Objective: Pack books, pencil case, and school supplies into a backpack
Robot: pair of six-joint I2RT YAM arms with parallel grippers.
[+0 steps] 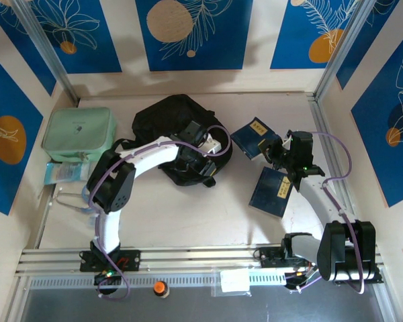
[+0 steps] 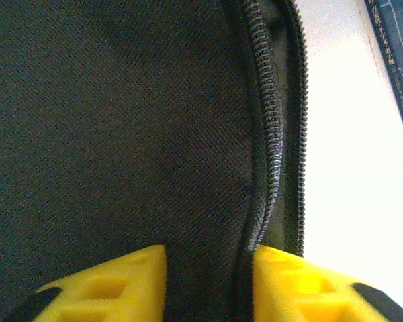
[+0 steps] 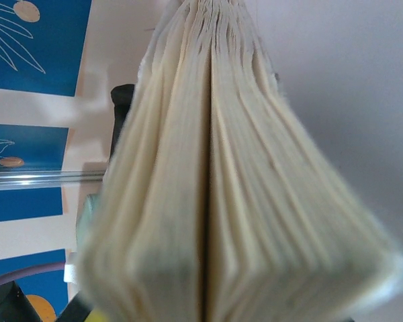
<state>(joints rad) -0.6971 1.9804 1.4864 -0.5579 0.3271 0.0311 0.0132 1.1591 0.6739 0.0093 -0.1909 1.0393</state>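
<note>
Lying in the upper middle of the top view, the black backpack (image 1: 168,117) is under the left gripper (image 1: 203,163), whose yellow fingers (image 2: 114,288) are apart over the fabric beside the zipper (image 2: 272,134). Right of the backpack, a dark blue book (image 1: 252,136) is clasped by the right gripper (image 1: 277,153), its fanned page edges (image 3: 215,188) seen close up. A second book (image 1: 272,191) is laid flat on the table (image 1: 188,215) at lower right, and a mint-green case (image 1: 78,131) is seen at upper left.

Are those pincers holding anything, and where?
The right pincer clamps a book at its page-edge side. The left pincer straddles the backpack's zipper edge; grip unclear.
</note>
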